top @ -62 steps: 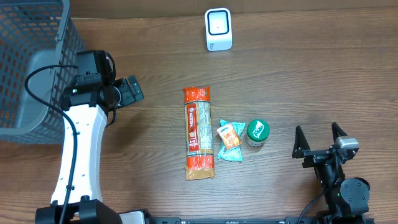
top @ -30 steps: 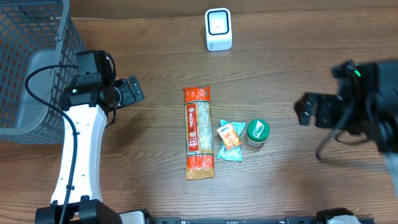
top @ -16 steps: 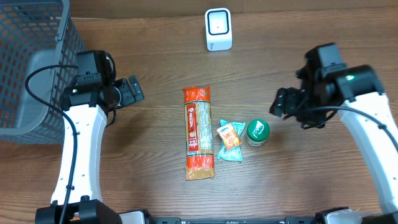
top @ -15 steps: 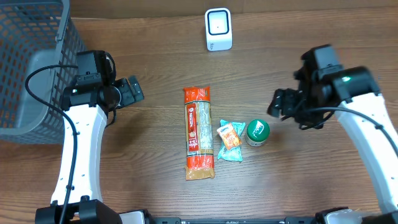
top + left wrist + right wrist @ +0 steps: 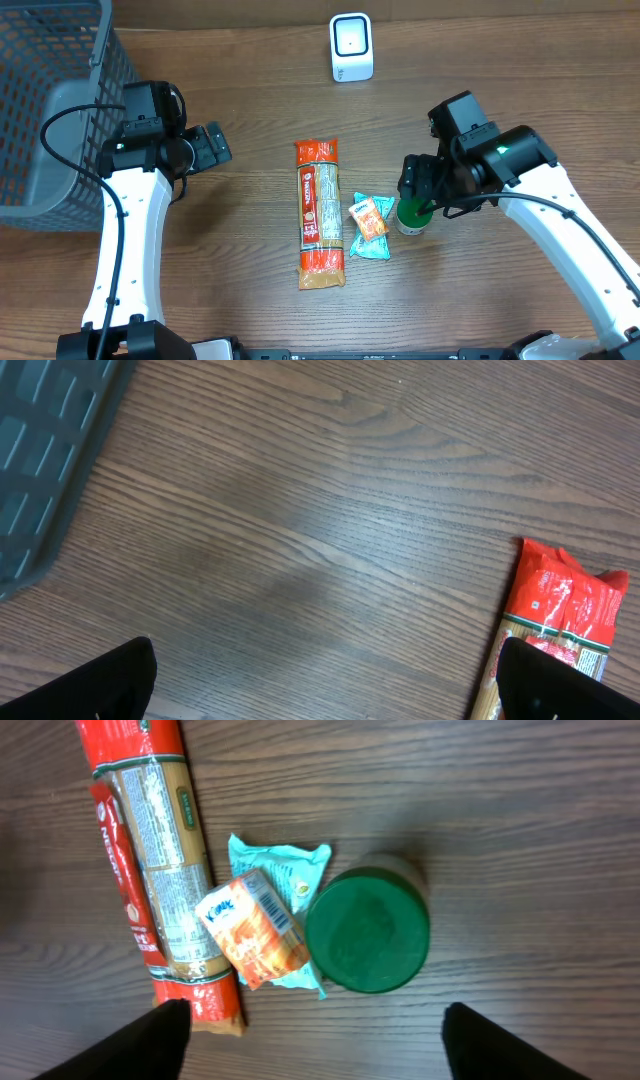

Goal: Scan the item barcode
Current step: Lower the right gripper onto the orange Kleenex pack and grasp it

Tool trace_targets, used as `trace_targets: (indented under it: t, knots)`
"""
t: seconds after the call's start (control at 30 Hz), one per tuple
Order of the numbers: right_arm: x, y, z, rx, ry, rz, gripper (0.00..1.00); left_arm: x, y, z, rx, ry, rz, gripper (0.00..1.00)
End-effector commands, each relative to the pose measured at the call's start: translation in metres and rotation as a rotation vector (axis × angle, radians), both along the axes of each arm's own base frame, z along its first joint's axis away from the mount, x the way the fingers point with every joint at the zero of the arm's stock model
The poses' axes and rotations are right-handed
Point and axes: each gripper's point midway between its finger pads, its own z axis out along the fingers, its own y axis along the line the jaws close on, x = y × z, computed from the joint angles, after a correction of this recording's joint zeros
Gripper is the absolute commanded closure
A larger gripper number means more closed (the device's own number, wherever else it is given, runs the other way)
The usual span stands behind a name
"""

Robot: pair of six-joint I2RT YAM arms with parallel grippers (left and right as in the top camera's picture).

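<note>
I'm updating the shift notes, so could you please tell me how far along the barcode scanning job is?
Done: nothing looks scanned; the pasta packet, snack packet and green-lidded jar all lie on the table, away from the scanner. In hand: the right gripper hangs open over the jar, jaws either side, not touching. The left gripper is open and empty. Left: grasp, lift, show the barcode to the scanner.
</note>
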Motion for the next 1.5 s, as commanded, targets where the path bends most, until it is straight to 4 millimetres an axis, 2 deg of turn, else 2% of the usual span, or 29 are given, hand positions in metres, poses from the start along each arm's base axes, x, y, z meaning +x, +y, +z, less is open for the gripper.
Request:
trace_targets:
  t: [0.0, 0.13, 0.23, 0.27, 0.3, 0.4, 0.47, 0.6, 0.63, 0.67, 0.7, 0.87, 1.03, 1.1, 1.13, 1.2, 1.37, 1.47]
  knots:
    - [-0.010, 0.020, 0.003, -0.002, -0.023, 0.067, 0.21, 0.001, -0.001, 0.002, 0.002, -0.005, -0.013, 0.00]
    - [-0.024, 0.055, 0.006, 0.008, -0.079, 0.236, 0.27, 0.001, -0.001, 0.002, 0.002, -0.005, -0.013, 0.00]
    - [-0.029, 0.078, 0.011, 0.020, -0.154, 0.375, 0.38, 0.001, -0.001, 0.002, 0.002, -0.005, -0.014, 0.00]
    - [-0.027, 0.082, 0.012, 0.016, -0.175, 0.378, 0.51, 0.001, -0.001, 0.002, 0.003, -0.005, -0.013, 0.00]
    - [-0.025, 0.084, 0.013, 0.017, -0.188, 0.372, 0.69, 0.001, -0.001, 0.002, 0.002, -0.005, -0.014, 0.00]
    - [-0.017, 0.090, 0.017, 0.030, -0.233, 0.367, 0.90, 0.001, -0.001, 0.002, 0.002, -0.005, -0.014, 0.00]
    - [-0.009, 0.087, 0.019, 0.005, -0.268, 0.351, 0.96, 0.001, -0.001, 0.002, 0.002, -0.005, -0.014, 0.00]
    - [0.004, 0.070, 0.018, -0.093, -0.311, 0.302, 0.94, 0.001, -0.001, 0.002, 0.003, -0.005, -0.013, 0.00]
    - [0.005, 0.067, 0.017, -0.100, -0.308, 0.300, 0.81, 0.001, -0.001, 0.002, 0.002, -0.005, -0.013, 0.00]
    - [0.005, 0.065, 0.017, -0.101, -0.303, 0.296, 0.53, 0.001, -0.001, 0.002, 0.002, -0.005, -0.014, 0.00]
    - [0.004, 0.063, 0.016, -0.104, -0.294, 0.295, 0.44, 0.001, -0.001, 0.002, 0.002, -0.005, -0.014, 0.00]
    - [-0.011, 0.069, 0.008, -0.072, -0.237, 0.392, 0.44, 0.001, -0.001, 0.002, 0.002, -0.005, -0.014, 0.00]
    - [-0.018, 0.071, -0.014, -0.089, -0.180, 0.484, 0.44, 0.001, -0.001, 0.002, 0.002, -0.005, -0.014, 0.00]
    - [-0.024, 0.080, -0.024, -0.056, -0.156, 0.566, 0.48, 0.001, -0.001, 0.002, 0.002, -0.005, -0.014, 0.00]
    - [-0.025, 0.083, -0.030, -0.044, -0.146, 0.580, 0.52, 0.001, -0.001, 0.002, 0.003, -0.005, -0.013, 0.00]
    - [-0.024, 0.084, -0.039, -0.048, -0.138, 0.580, 0.61, 0.001, -0.001, 0.002, 0.003, -0.005, -0.013, 0.00]
    - [-0.014, 0.080, -0.060, -0.117, -0.127, 0.568, 0.69, 0.001, -0.001, 0.002, 0.002, -0.005, -0.014, 0.00]
    - [-0.008, 0.078, -0.065, -0.145, -0.138, 0.576, 0.70, 0.001, -0.001, 0.002, 0.002, -0.005, -0.014, 0.00]
